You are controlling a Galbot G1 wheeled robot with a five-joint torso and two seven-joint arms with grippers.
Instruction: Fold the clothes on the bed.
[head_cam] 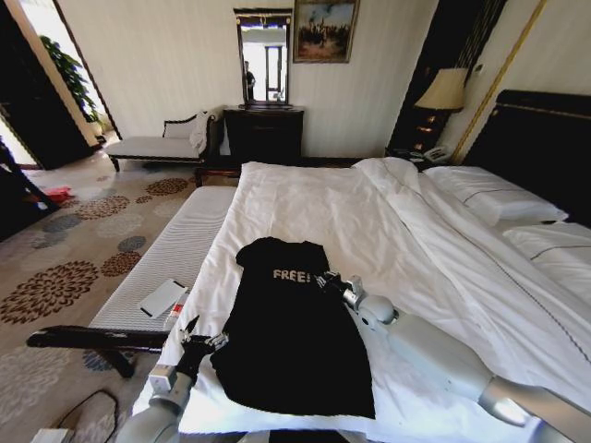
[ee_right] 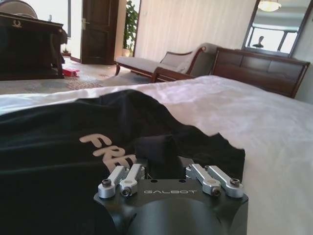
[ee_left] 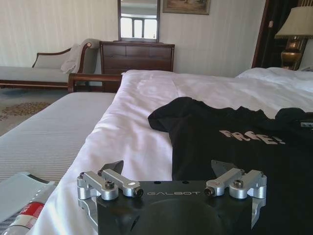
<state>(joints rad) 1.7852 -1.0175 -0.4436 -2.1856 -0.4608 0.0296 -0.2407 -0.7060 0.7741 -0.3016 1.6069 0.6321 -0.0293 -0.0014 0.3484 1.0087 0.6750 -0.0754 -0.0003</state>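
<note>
My right gripper (head_cam: pixel 325 280) is letting go of T-shirt (head_cam: pixel 286 323) fabric beside lettering; my left gripper (head_cam: pixel 196 340) spread wide at near-left hem. Shirt's long axis runs away from me.

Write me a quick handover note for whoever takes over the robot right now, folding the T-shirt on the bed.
Left gripper: open, at the near left edge of the black T-shirt, holding nothing.
Right gripper: opening, letting go of a fold of the T-shirt by the "FREE!" lettering.
T-shirt: spread on the white duvet at the near part of the bed, right sleeve already turned inward.
Done: right-hand grasp.
Left: the folds themselves.
</note>
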